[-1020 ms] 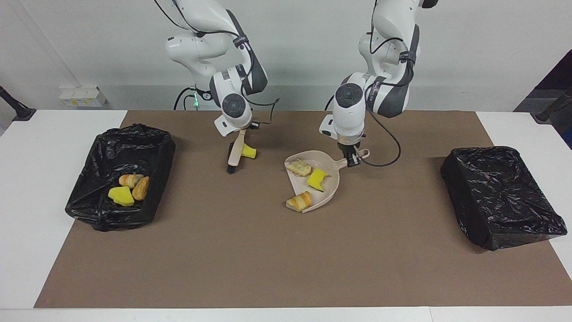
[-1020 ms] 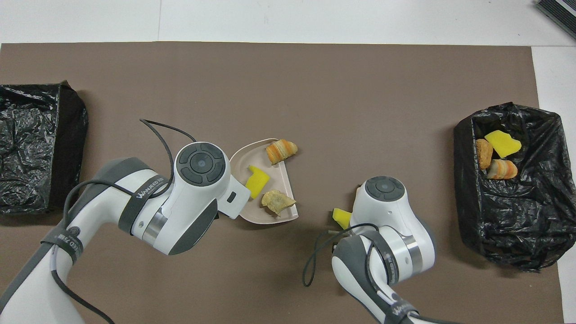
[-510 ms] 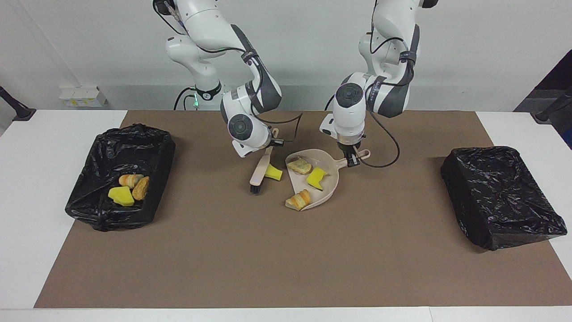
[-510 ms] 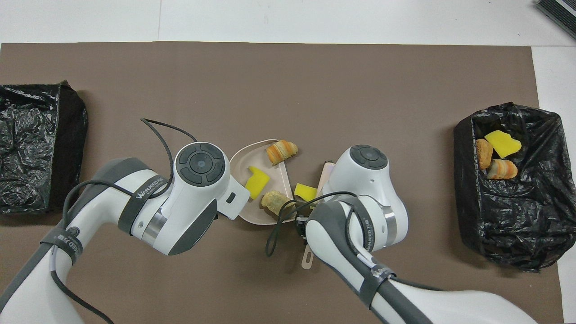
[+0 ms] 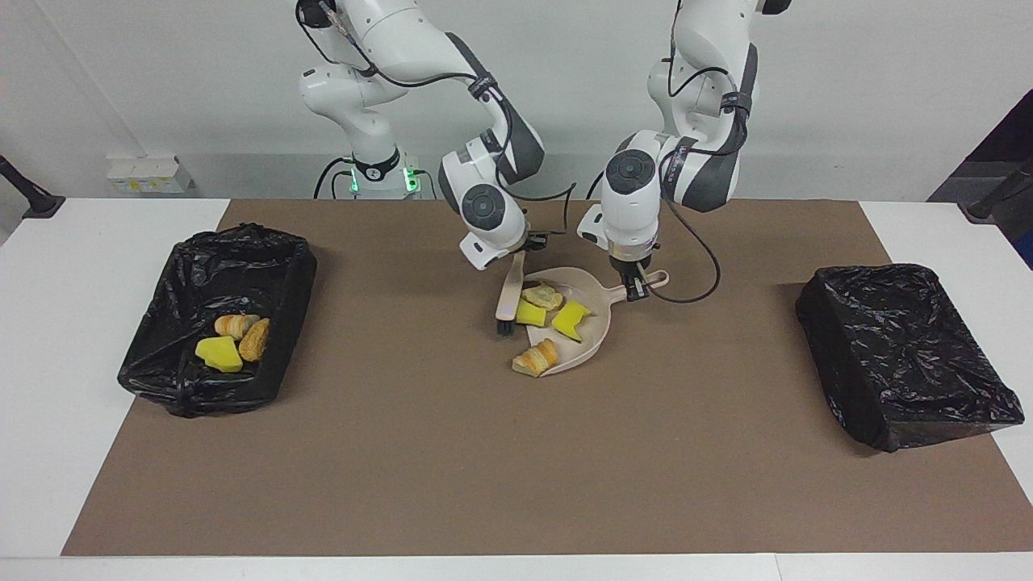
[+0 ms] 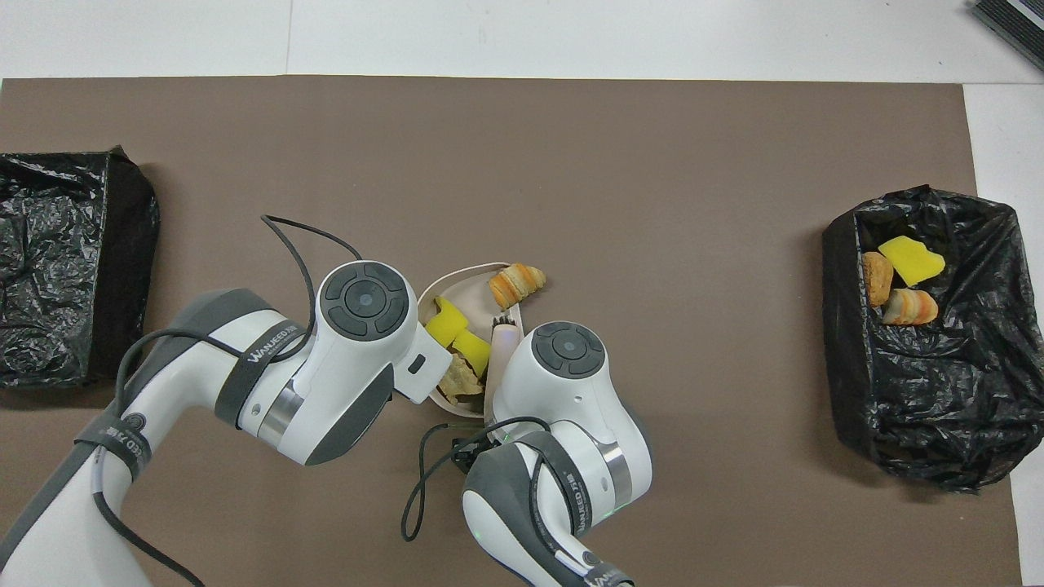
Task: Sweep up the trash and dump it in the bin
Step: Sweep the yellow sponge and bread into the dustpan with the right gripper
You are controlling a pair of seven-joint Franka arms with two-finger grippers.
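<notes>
Brush (image 5: 508, 300) clamped in right gripper (image 5: 520, 252) has pushed yellow sponge (image 5: 530, 315) into dustpan (image 5: 595, 323), left gripper (image 5: 634, 282) gripping its handle

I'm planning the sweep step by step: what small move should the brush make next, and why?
Probably one more short push toward the dustpan. The right gripper holds the brush at the pan's mouth, a yellow sponge bit sits just at the lip, and a bread piece straddles the edge. The left gripper steadies the handle.
</notes>
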